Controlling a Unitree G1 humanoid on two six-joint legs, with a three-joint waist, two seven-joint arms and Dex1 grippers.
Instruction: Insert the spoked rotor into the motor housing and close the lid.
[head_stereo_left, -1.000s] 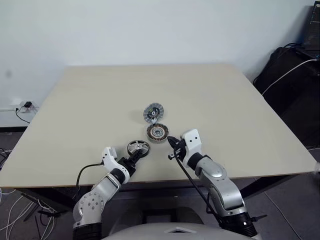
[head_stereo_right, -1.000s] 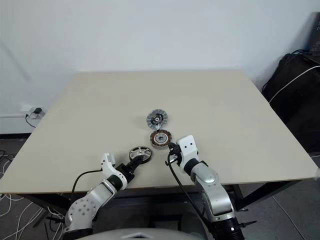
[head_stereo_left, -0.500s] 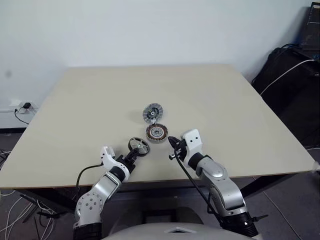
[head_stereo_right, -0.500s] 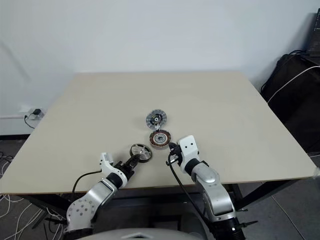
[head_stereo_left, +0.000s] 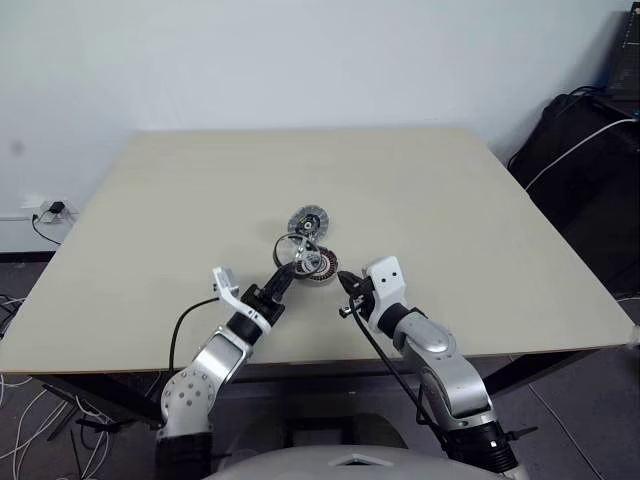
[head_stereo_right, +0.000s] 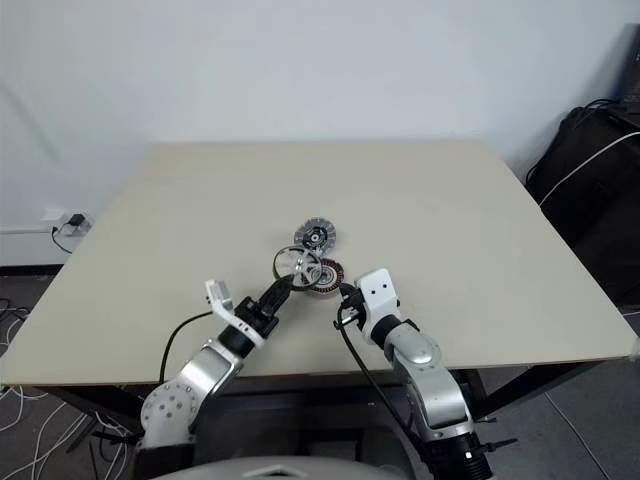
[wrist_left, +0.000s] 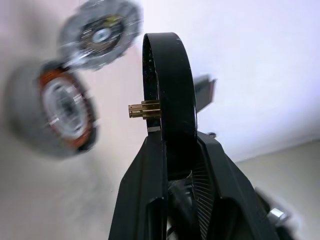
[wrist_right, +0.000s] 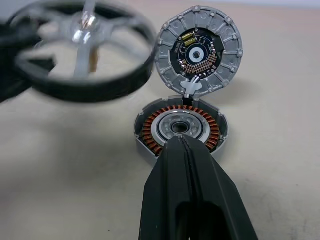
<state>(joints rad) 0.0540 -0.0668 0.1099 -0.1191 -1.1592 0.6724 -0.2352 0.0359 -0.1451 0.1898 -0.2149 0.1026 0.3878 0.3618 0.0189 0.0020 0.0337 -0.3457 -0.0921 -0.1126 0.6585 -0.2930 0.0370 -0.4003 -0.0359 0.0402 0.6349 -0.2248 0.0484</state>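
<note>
Left gripper (head_stereo_left: 281, 278): your fingers are clamped on the rim of the wheel (head_stereo_left: 294, 249), holding it off the table (head_stereo_left: 150, 220).
Wheel: it is held between your left fingertips, edge-on in the left wrist view, with a brass shaft (wrist_left: 144, 109) sticking out of its hub.
Housing (wrist_right: 180, 129): open, copper windings showing; it sits just beyond your right fingertips and beside the raised wheel.
Lid (wrist_right: 199, 51): swung open, inner face up, joined to the housing's far edge, further out from both jaws.
Right gripper (wrist_right: 183, 144): your fingers are pressed together on nothing, tips at the housing's near rim.
</note>
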